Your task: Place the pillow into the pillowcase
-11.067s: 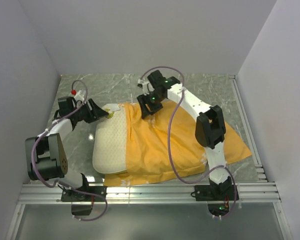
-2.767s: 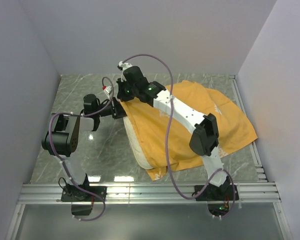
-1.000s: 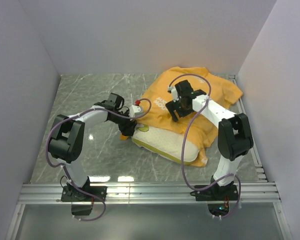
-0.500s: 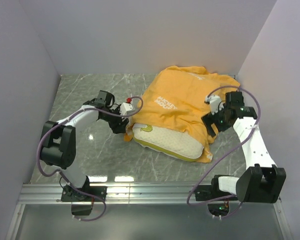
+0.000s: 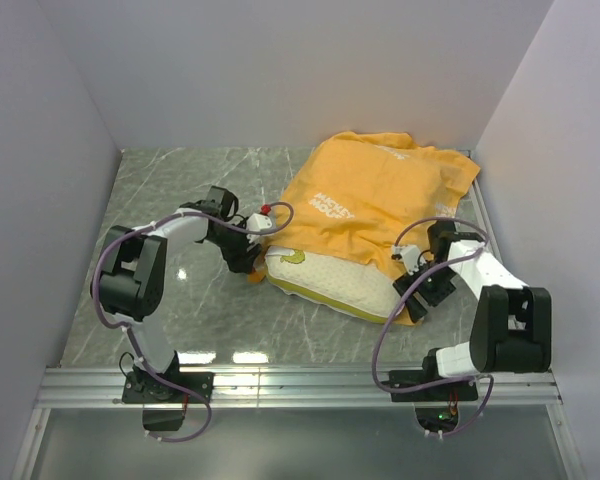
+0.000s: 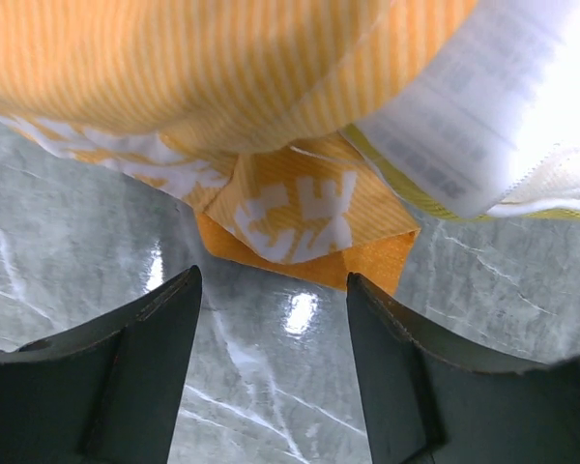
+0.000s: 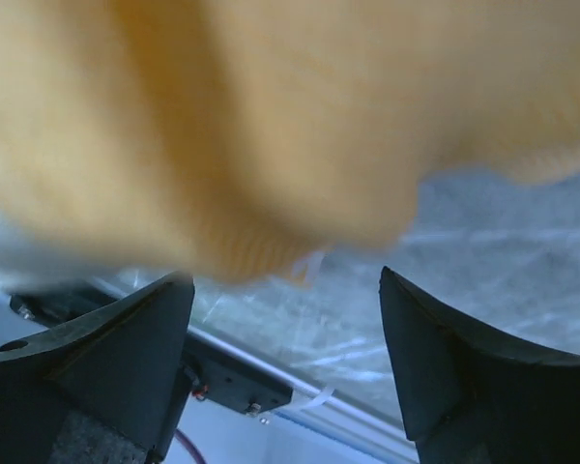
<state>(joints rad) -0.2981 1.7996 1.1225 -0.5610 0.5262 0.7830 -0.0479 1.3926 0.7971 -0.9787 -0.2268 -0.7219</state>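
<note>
Pillowcase [image 5: 380,195] lay rumpled and orange at the far right of the marbled worktop [image 5: 170,190], drawn over most of the pillow [image 5: 330,285], whose cream near edge showed bare along the front. The left pincer [image 5: 248,262] sat low at the pillow's left corner, jaws parted and holding nothing, a folded printed corner of the case and a white tag [image 6: 483,106] just ahead. The right pincer [image 5: 420,293] stood at the near right corner, jaws wide, gripping nothing.
</note>
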